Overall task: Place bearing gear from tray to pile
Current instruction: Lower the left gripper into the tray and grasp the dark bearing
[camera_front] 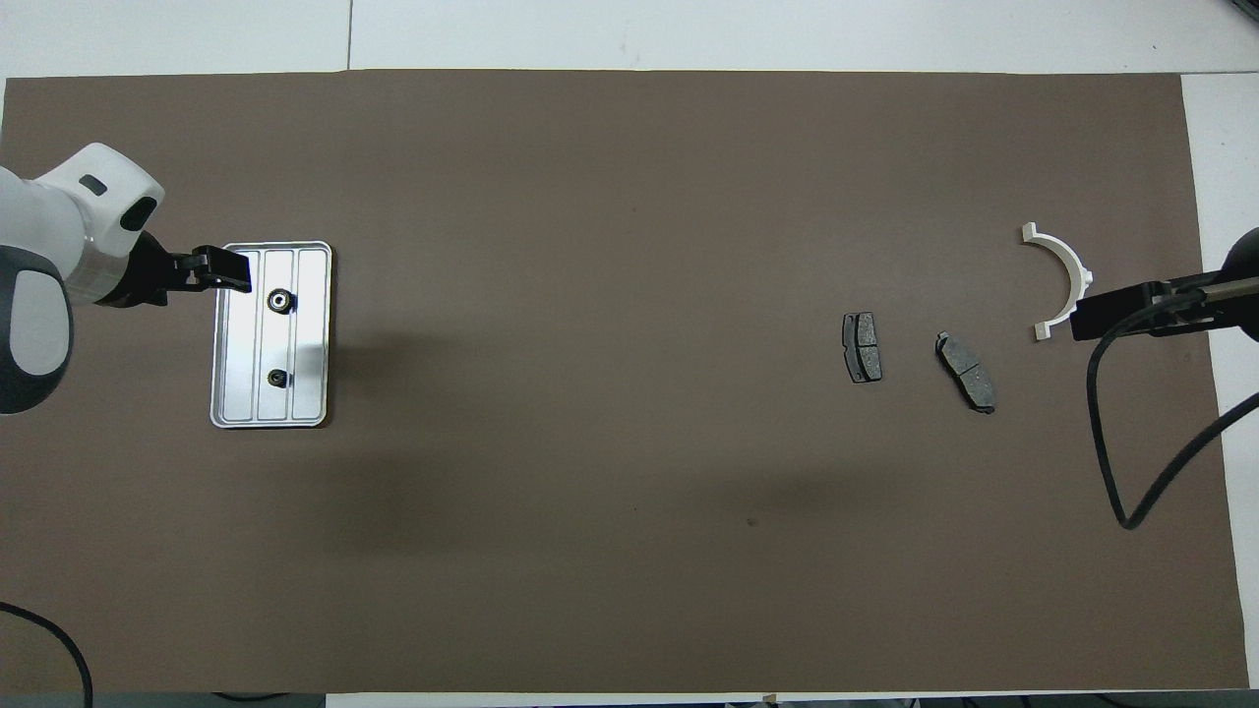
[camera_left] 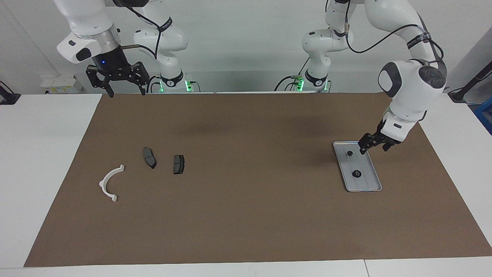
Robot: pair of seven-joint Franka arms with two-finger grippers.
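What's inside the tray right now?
Two small dark round parts lie in the tray, apart along its middle rib: one farther from the robots, one nearer. The open left gripper hangs over the farther end, hiding a strip of rim there.
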